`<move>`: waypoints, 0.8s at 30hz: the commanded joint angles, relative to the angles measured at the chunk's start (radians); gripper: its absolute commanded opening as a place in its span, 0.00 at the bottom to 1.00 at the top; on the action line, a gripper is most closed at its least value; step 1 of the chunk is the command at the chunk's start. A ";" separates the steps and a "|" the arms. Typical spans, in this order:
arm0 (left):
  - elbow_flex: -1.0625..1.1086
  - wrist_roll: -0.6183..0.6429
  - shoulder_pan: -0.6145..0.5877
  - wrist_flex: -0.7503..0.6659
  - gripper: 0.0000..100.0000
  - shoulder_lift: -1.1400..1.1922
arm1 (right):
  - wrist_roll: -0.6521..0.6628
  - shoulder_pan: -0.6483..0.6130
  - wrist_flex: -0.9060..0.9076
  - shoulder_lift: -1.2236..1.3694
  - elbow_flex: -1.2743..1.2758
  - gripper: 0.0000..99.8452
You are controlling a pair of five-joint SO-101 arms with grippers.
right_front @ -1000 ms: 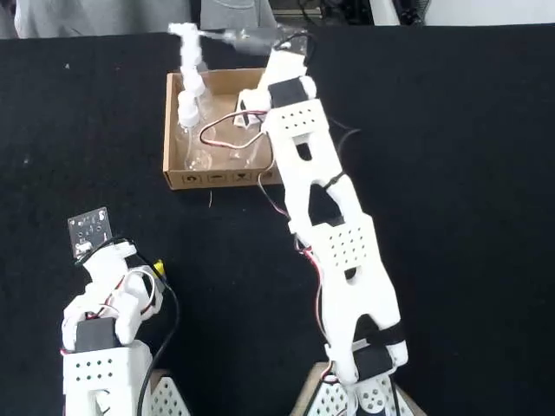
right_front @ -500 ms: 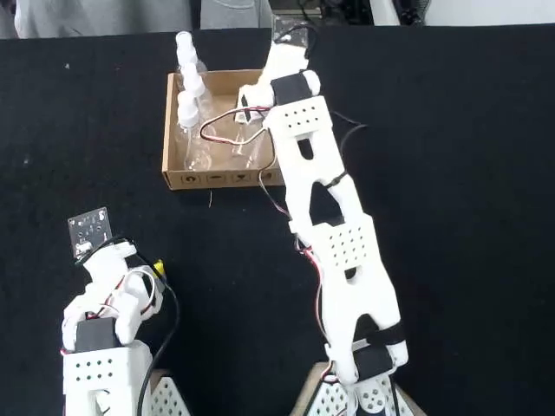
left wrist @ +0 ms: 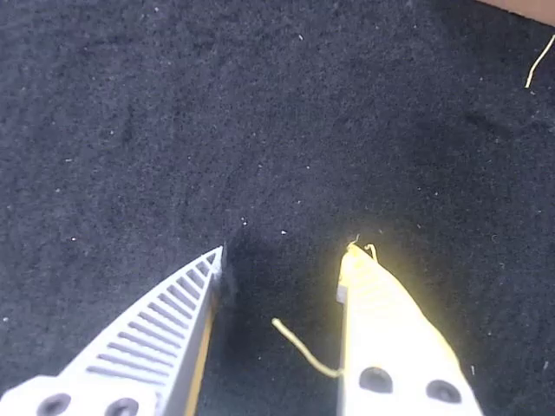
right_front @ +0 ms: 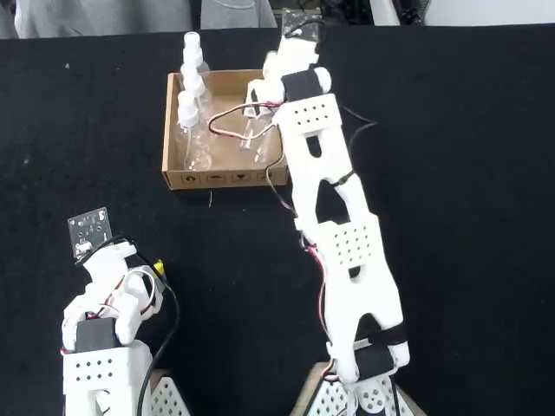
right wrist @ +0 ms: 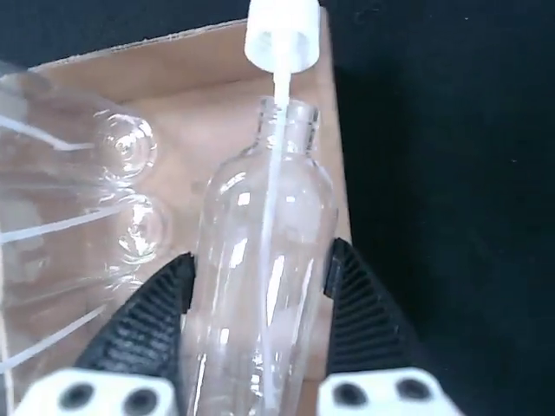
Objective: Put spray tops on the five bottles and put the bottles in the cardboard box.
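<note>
The work looks close to its end, though not finished. The cardboard box [right_front: 217, 179] sits near the far edge of the bench [right_front: 451, 173], left of its middle. Along the box's left wall the high view shows three white capped tops [right_front: 189, 84] on clear bottles, so I judge those done. One more bottle is under the arm, and the right wrist view shows two of the capped bottles' round bases [right wrist: 130, 147] on the cardboard floor. The full count of five cannot be confirmed. The right gripper [right wrist: 260, 264] is clenched on a clear bottle [right wrist: 260, 217], with its dark pads [right wrist: 347, 295] pressed to either side. It holds the bottle over the box, just inside the right wall. That bottle's spray top [right wrist: 282, 35] is not seated: the white cap stands off the neck and only its tube runs down inside. By my reading, what is left is closing that cap and laying the bottle in the box. The left gripper [left wrist: 282, 256] is released, its fingers spread over bare bench near the near left corner, holding nothing.
</note>
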 commanded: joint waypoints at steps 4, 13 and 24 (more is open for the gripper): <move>0.027 -0.002 -0.008 0.005 0.20 -0.012 | 0.046 0.008 -0.018 -0.019 -0.074 0.02; 0.027 -0.002 -0.008 0.005 0.20 -0.012 | 0.048 0.003 0.008 -0.018 -0.156 0.02; 0.027 -0.002 -0.008 0.005 0.20 -0.012 | 0.048 0.003 0.138 -0.015 -0.344 0.02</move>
